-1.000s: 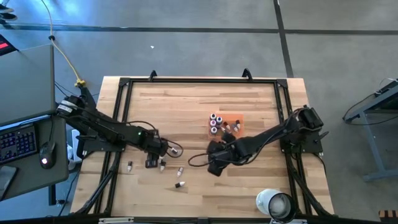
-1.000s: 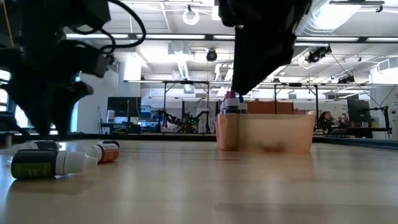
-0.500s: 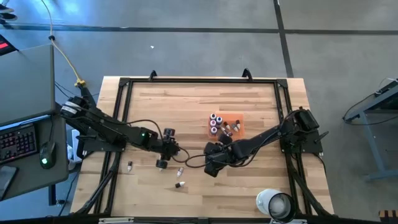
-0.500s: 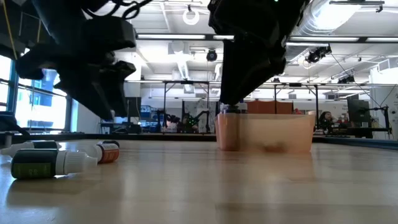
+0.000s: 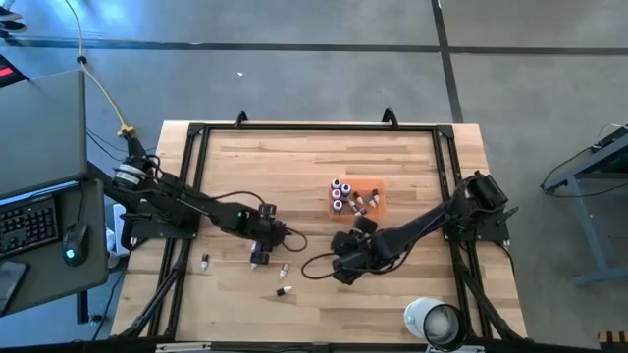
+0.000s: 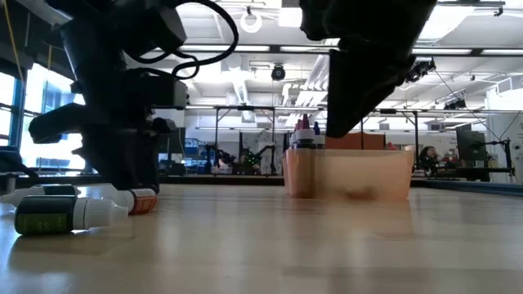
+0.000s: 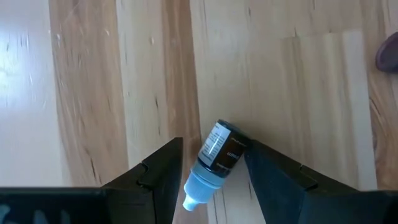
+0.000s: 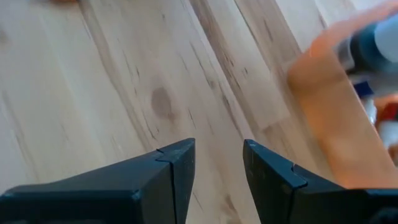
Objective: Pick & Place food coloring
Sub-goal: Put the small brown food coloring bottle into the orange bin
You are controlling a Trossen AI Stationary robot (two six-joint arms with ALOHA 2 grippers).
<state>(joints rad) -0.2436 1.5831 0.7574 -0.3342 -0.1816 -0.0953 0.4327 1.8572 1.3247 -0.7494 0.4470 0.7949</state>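
Four bottles [image 5: 257,259] lie loose on the table [image 5: 294,167] in the high view, near the left gripper [image 5: 259,257]; more stand in the tray [image 5: 371,186]. Right gripper [image 5: 340,267] hovers just short of the tray.

Low view: three bottles [image 6: 57,214] on their sides; label unreadable.

Left wrist view: one bottle [image 7: 214,158], dark body, pale blue tip, lying between open fingers [image 7: 155,174], not yet gripped. Likely light, stiff, prone to roll; take across the body. Label print illegible.

Right wrist view: fingers [image 8: 174,165] parted, empty, over bare wood beside the tray.
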